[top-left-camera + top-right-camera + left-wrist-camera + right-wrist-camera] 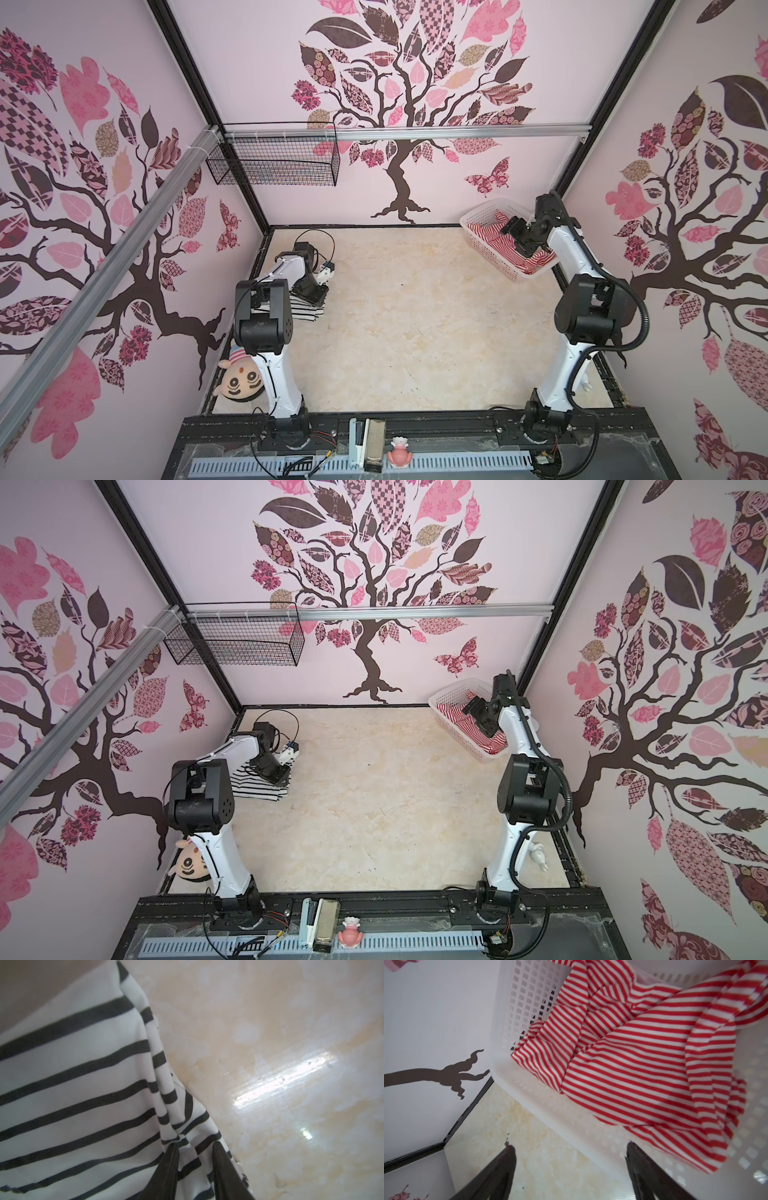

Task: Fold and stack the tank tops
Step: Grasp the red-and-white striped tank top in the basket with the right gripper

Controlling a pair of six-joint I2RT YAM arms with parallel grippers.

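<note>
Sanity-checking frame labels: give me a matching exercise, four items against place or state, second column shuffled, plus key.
Items
1. black-and-white tank top
2. red-and-white tank top
3. left gripper
4. right gripper

Place or state
A. fingers wide apart, nothing between them
B. lying in the white basket
C. on the table, outside the basket
D. fingers closed on black-and-white fabric

Pairs: 1-C, 2-B, 3-D, 4-A

Robot lab cell. In both top views, left arm (278,386) and right arm (557,374) bolt to black rail (415,424) at frame bottom, w/ slotted cable duct (457,461) below. Alu extrusion bar (415,134) spans upper middle. Tree-decal panels (415,83) box in marble-look tabletop (395,332).
</note>
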